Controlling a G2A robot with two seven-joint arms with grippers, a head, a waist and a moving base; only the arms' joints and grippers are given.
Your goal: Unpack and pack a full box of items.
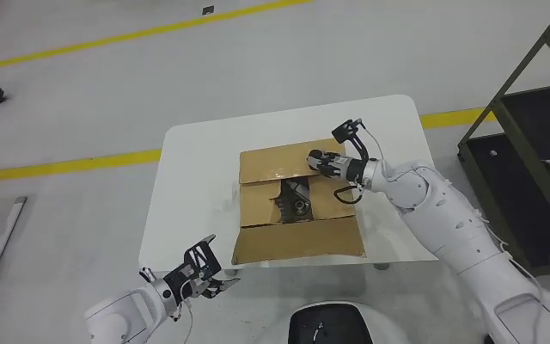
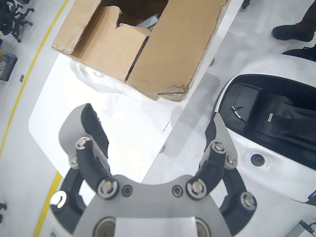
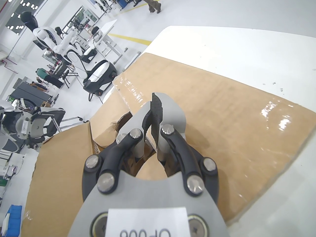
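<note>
The right gripper [image 3: 154, 110], fingers pressed together on nothing, sits above the far flap [image 3: 222, 114] of the cardboard box [image 1: 296, 239]. The left gripper [image 2: 148, 122], fingers apart, hangs off the white table [image 1: 198, 172] at its near corner. The box stands mid-table with a dark item [image 1: 296, 205] inside. A yellow floor line [image 1: 77, 163] runs beyond the table.
</note>
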